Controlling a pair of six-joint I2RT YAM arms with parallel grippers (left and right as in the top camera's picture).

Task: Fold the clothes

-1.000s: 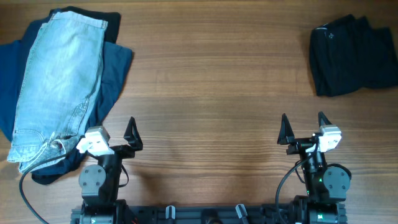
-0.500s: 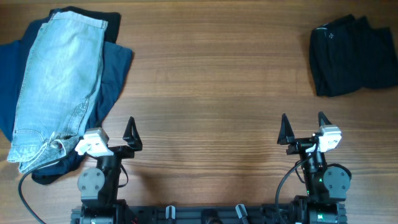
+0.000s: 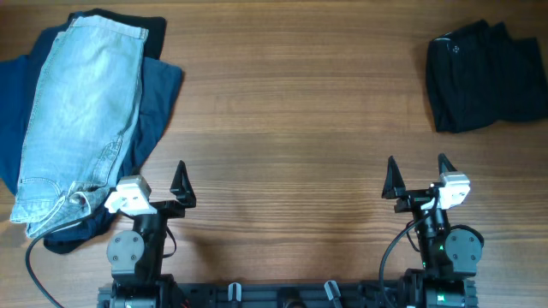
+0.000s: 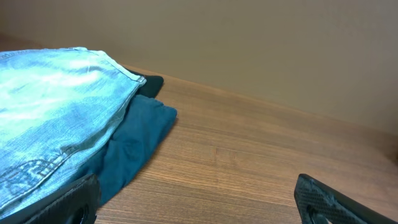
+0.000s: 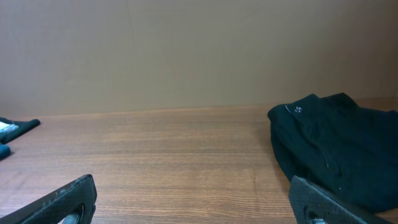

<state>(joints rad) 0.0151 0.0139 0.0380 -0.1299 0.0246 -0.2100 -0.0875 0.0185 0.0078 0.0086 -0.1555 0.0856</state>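
The black shorts (image 3: 484, 75) lie in a folded bundle at the table's far right; they also show at the right of the right wrist view (image 5: 336, 149). My right gripper (image 3: 417, 175) is open and empty near the front edge, well short of the shorts, with bare wood between its fingers (image 5: 193, 199). My left gripper (image 3: 154, 184) is open and empty near the front left, with bare wood between its fingers (image 4: 199, 202).
Light-wash denim shorts (image 3: 81, 111) lie on navy blue garments (image 3: 158, 94) at the far left, just beyond my left gripper; both show in the left wrist view, the denim (image 4: 50, 118) over the navy (image 4: 137, 137). Wooden table top (image 3: 291, 120).
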